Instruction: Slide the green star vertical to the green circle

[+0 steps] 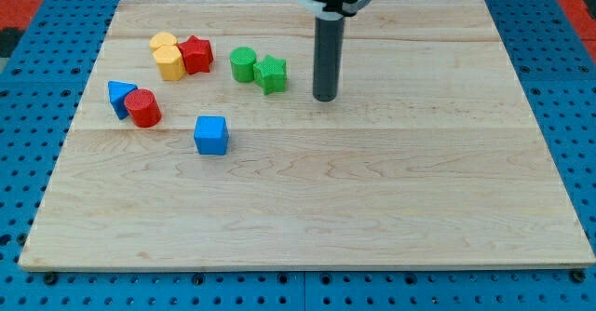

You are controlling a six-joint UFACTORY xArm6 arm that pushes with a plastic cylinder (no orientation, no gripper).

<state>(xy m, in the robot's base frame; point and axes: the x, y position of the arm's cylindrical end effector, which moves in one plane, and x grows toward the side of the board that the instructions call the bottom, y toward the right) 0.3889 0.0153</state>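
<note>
The rig carries no pincer; its smooth dark cylindrical rod ends in my tip [324, 98], resting on the pale wood-grain counter [372, 209]. The green star [272, 74] lies near the tip, at its left, apart from it. The green circle [243, 64], a short cylinder, touches the star's left side. Further left sit a red star-like block [196, 54], a yellow block [168, 57], a blue triangle [119, 96], a red cylinder [143, 108] and a blue cube [211, 135].
</note>
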